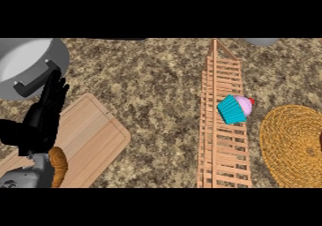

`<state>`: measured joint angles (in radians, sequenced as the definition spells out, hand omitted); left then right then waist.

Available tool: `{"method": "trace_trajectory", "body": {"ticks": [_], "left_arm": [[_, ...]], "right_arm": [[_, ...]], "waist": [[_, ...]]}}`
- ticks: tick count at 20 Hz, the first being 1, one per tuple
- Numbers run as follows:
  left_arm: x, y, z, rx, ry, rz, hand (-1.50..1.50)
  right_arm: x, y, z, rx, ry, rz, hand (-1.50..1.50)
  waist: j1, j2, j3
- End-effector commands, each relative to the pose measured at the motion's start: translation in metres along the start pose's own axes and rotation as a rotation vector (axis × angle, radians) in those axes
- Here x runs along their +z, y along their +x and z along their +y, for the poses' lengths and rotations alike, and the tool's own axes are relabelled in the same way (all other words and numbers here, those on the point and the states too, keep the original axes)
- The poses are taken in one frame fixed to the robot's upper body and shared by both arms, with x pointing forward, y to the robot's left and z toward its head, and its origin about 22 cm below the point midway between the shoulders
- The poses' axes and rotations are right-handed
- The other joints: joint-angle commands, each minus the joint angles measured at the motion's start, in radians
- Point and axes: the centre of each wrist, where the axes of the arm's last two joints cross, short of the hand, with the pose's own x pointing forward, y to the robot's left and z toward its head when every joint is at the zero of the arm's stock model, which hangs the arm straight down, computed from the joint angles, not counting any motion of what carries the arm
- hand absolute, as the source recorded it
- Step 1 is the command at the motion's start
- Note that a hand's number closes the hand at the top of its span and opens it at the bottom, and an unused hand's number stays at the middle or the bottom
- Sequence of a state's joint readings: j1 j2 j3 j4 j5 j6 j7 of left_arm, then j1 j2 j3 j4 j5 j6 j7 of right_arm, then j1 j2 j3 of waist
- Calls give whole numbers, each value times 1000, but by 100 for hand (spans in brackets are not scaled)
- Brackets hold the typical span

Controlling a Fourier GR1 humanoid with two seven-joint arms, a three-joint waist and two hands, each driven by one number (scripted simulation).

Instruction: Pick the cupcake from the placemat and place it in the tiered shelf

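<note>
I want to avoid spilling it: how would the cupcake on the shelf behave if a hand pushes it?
The cupcake lies tilted on its side on the slatted tiered shelf, so it would probably roll on its round wrapper. The pink frosting looks soft and may smear. It seems light, so a small push could slide it off the slats.

Cupcake (235, 108) lies tipped on the tiered shelf (223, 145).
</note>
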<state>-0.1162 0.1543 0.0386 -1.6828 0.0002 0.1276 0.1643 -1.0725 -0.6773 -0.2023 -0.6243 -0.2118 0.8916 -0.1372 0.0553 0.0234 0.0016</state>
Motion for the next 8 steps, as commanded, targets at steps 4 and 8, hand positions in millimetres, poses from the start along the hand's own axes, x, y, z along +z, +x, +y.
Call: {"method": "trace_trajectory", "body": {"ticks": [4,8], "left_arm": [[2,-2,-2,-2,-18,-15,0],[-4,0,-5,0,-14,-19,0]], "right_arm": [[34,7,-30,-24,30,-9,-150],[33,8,-32,-31,24,-31,-150]], "waist": [[27,11,2],[29,13,2]]}}
